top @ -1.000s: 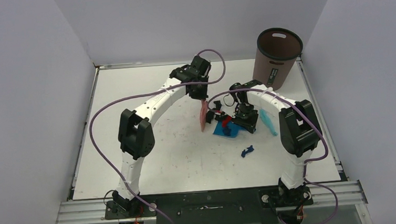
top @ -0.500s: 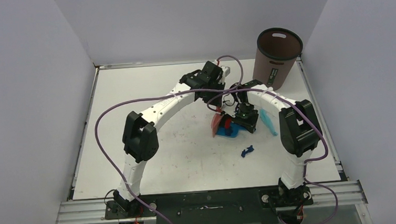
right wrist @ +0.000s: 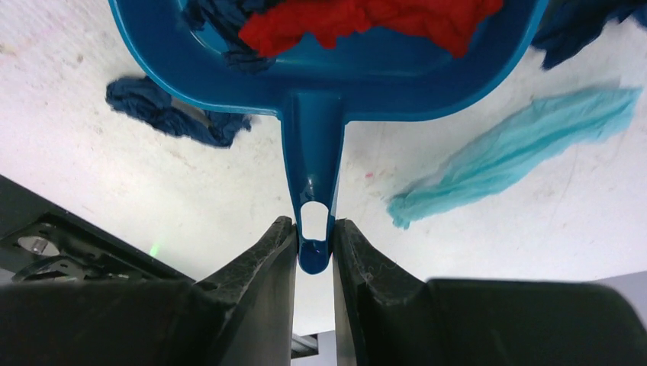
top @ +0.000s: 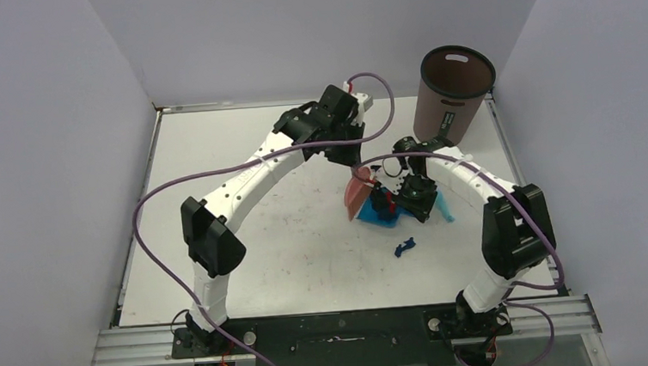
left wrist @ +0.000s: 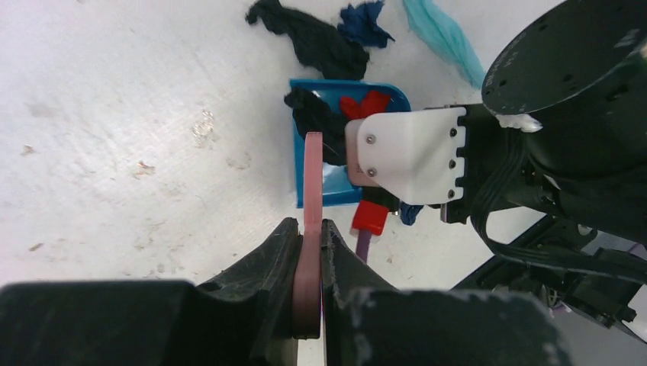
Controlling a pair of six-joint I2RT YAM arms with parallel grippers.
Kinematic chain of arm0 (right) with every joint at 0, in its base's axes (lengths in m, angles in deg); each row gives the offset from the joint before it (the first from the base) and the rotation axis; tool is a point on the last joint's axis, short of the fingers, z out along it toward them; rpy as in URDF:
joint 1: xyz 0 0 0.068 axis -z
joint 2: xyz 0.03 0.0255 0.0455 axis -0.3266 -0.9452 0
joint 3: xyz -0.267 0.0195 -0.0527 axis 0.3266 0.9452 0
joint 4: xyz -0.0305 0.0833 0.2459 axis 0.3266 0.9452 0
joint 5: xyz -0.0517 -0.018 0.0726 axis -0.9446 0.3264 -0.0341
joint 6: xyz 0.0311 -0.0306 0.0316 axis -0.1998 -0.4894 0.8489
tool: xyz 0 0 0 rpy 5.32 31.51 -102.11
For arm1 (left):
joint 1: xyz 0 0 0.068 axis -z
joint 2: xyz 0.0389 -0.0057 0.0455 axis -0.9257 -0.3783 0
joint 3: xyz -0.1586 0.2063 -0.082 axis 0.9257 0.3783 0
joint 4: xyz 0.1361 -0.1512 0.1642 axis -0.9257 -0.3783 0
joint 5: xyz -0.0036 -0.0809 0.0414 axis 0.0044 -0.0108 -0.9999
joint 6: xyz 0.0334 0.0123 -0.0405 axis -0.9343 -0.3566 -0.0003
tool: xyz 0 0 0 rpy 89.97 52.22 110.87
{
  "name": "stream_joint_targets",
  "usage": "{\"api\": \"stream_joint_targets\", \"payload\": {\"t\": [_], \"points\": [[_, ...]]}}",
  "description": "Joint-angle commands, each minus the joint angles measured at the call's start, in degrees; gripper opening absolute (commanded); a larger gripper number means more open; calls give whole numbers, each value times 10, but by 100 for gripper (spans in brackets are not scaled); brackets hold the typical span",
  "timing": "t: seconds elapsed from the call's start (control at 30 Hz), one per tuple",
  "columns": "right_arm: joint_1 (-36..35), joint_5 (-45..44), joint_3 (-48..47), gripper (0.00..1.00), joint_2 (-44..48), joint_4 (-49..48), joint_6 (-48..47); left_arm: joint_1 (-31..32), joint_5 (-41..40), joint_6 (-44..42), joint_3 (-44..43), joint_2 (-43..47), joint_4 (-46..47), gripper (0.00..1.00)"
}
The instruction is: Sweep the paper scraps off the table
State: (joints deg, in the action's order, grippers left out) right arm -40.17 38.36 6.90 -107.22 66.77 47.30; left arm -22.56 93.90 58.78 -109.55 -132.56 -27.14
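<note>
Right wrist view is showing the right gripper [right wrist: 313, 236] pinching the end of the handle of a blue dustpan [right wrist: 313, 145], its jaws pressing tight on both sides of the hanging hole. The pan is resting on the table [right wrist: 99, 198] and is holding some of the paper scraps. A red scrap [right wrist: 366, 17] is lying across its floor, with a dark blue bit [right wrist: 221, 19] beside it. Outside the pan, a dark blue scrap [right wrist: 172, 110] is lying on the table near the handle. A light-blue strip [right wrist: 519, 141] is lying on the other side of the handle, apart from it.

From the left wrist, the left gripper [left wrist: 309, 232] is clamping the thin handle of a pink brush [left wrist: 311, 175], closed firmly on it. The brush is reaching to the pan's open mouth, where a black scrap [left wrist: 313, 114] is sitting just inside, touching the brush. Past the pan's side wall, a second black scrap [left wrist: 313, 42] and a second dark blue scrap [left wrist: 362, 21] are lying on the bare table, touching each other.

From above, a brown bin [top: 452, 96] is standing upright at the table's far right corner, well apart from the pan. Its open mouth is showing only a dark inside, so I cannot tell its contents.
</note>
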Motion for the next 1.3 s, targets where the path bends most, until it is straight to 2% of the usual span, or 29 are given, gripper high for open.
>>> {"api": "stream_joint_targets", "payload": {"t": [0.0, 0.1, 0.27, 0.43, 0.7, 0.87, 1.03, 1.27], "points": [[23, 3, 25, 5, 44, 24, -4, -2, -71, -41, -137, -28, -103, 0], [42, 5, 40, 5, 60, 33, -11, -11, -87, -72, -239, -89, -136, 0], [77, 19, 56, 5, 81, 48, -24, -25, -93, -107, -245, -133, -38, 0], [112, 24, 68, 5, 99, 59, -30, -21, -105, -127, -298, -206, 32, 0], [163, 9, 90, 5, 106, 69, -36, -20, -134, -177, -292, -273, 137, 0], [169, -12, 113, 5, 103, 55, -31, -19, -107, -195, -257, -278, 195, 0], [168, -32, 119, 5, 80, 24, -24, -9, -56, -188, -237, -267, 177, 0], [162, -11, 84, 5, 38, 12, -15, 15, -21, -166, -39, -141, 245, 0]]}}
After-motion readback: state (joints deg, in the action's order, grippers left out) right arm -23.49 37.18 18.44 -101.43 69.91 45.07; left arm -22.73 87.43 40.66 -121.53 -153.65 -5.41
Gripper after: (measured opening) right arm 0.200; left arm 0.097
